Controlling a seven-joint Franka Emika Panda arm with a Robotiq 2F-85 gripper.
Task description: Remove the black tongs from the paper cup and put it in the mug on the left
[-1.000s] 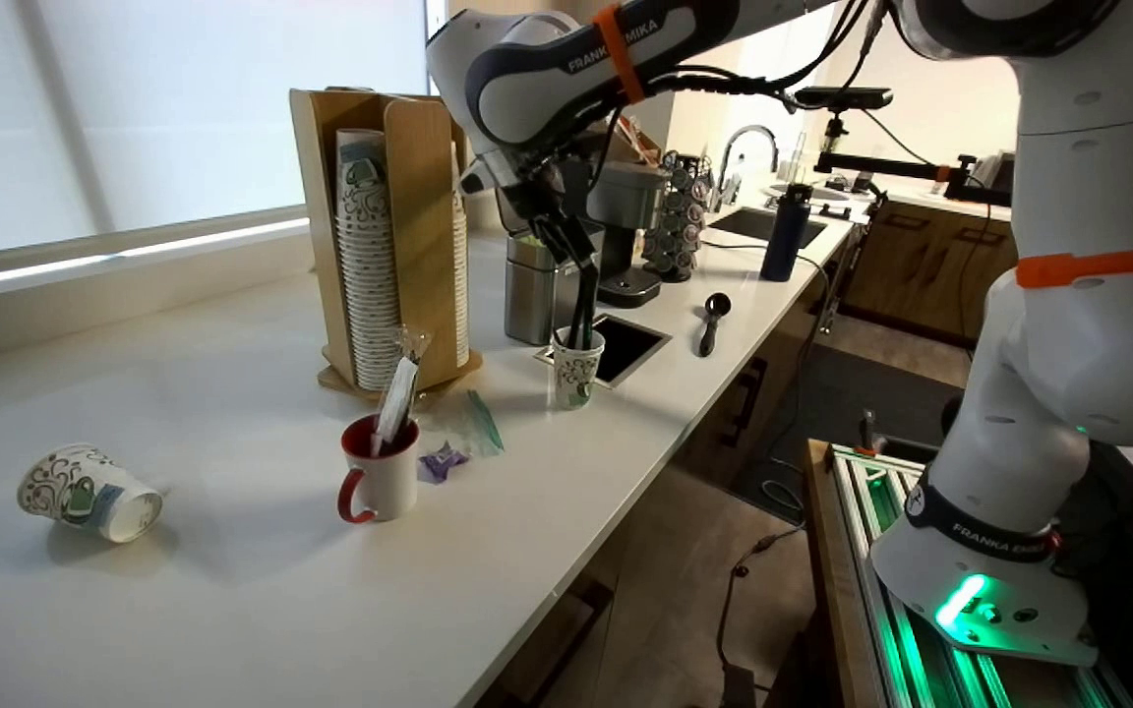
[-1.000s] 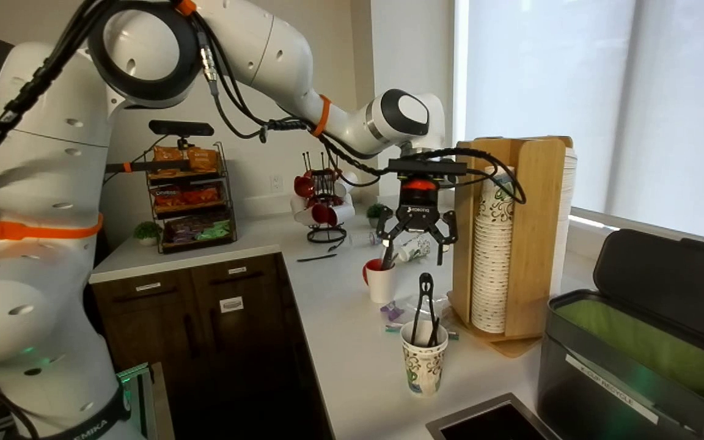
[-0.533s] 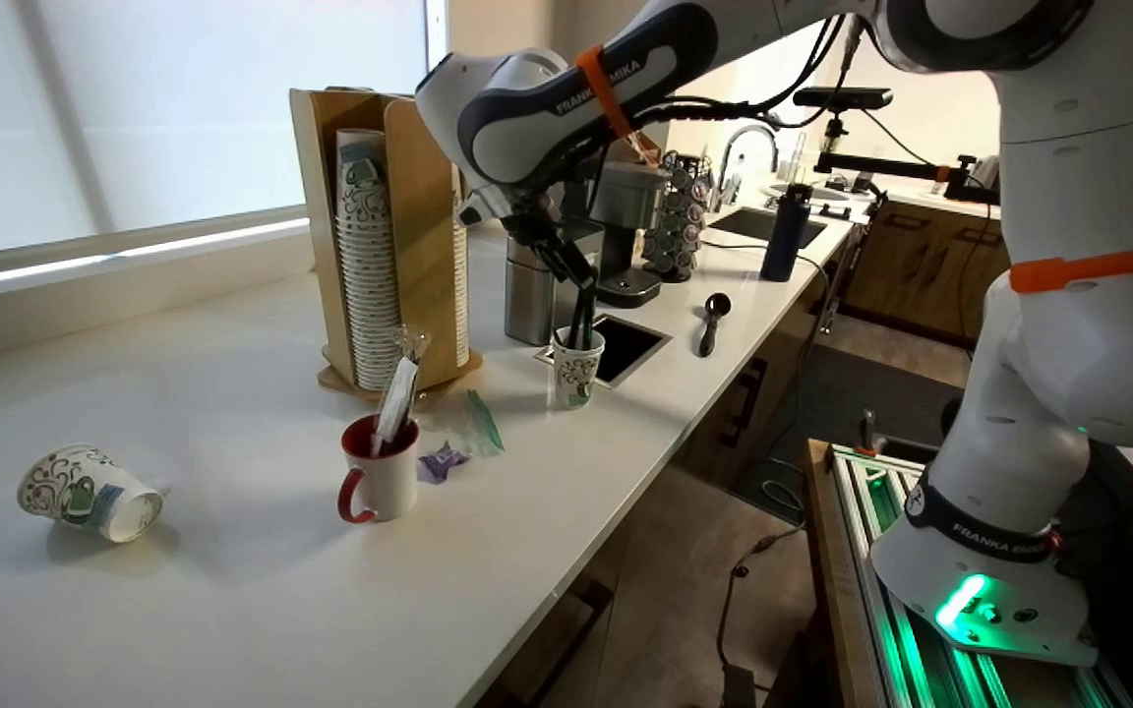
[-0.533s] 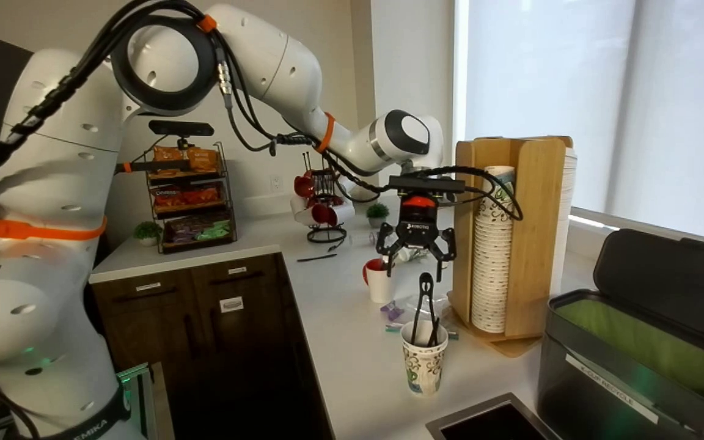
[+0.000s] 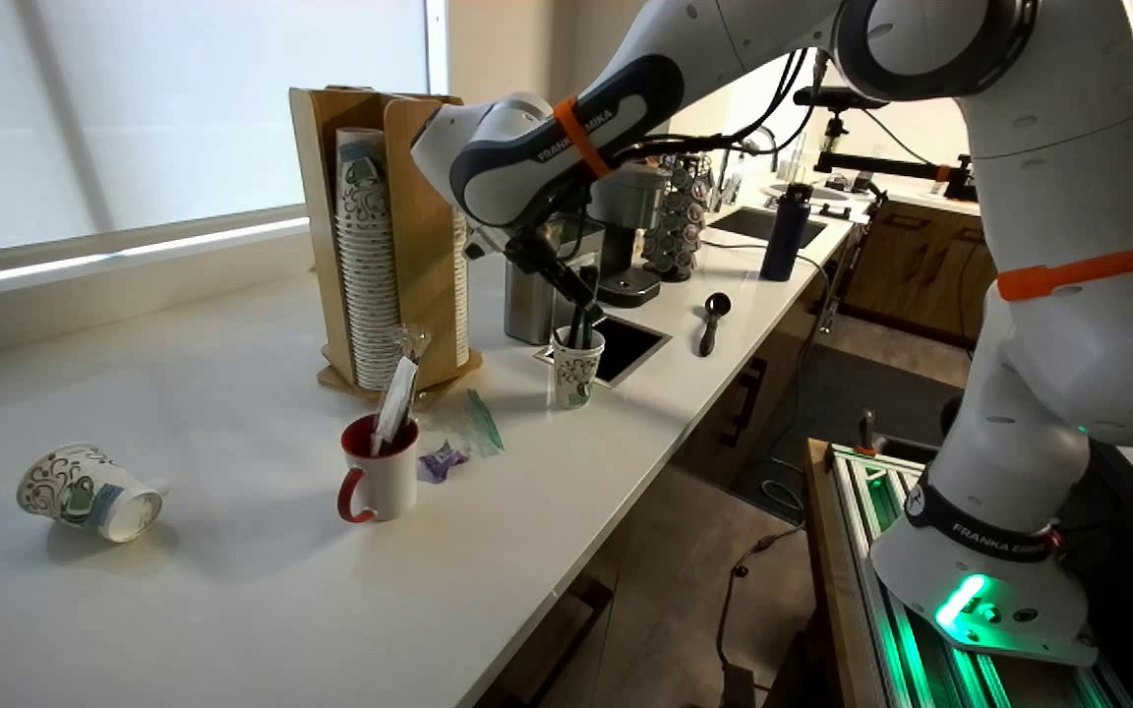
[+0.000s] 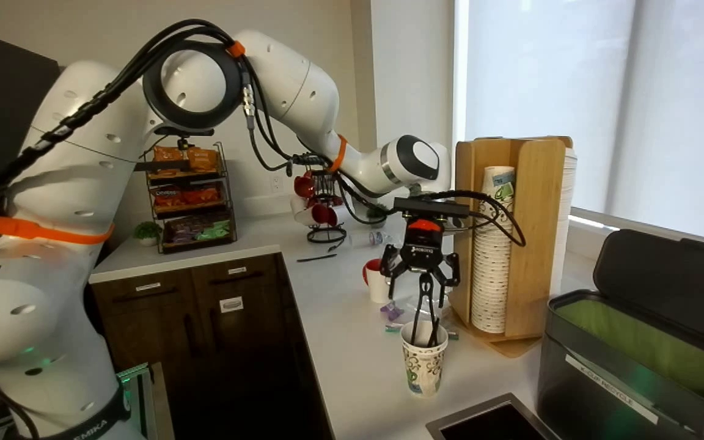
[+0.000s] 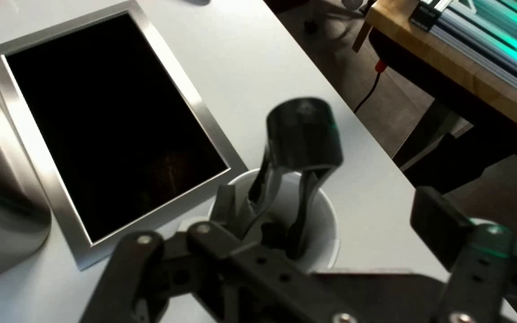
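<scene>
The black tongs [image 6: 423, 308] stand upright, hinge end up, in a white patterned paper cup [image 6: 423, 370] on the counter. The tongs [image 7: 304, 134] and the cup [image 7: 328, 224] also show in the wrist view. My gripper [image 6: 418, 294] is open above the cup, its fingers apart on either side of the tongs' upper part in that exterior view. In the wrist view my gripper [image 7: 330, 214] is empty, with the tongs closer to the left finger. A white mug with red handle and red inside [image 5: 391, 492] stands farther along the counter, holding a wrapped white item [image 5: 395, 403].
A wooden cup holder [image 6: 535, 244] stands beside the arm. A metal bin [image 6: 608, 366] and a recessed dark opening [image 7: 119, 130] are near the cup. A patterned cup [image 5: 85, 492] lies on its side. A plastic bag [image 5: 473, 423] and purple wrapper [image 5: 442, 460] lie near the mug.
My gripper has moved down from above the tongs, so its fingers now come level with the tongs' top. It stays open. The tongs, paper cup and mug have not moved.
</scene>
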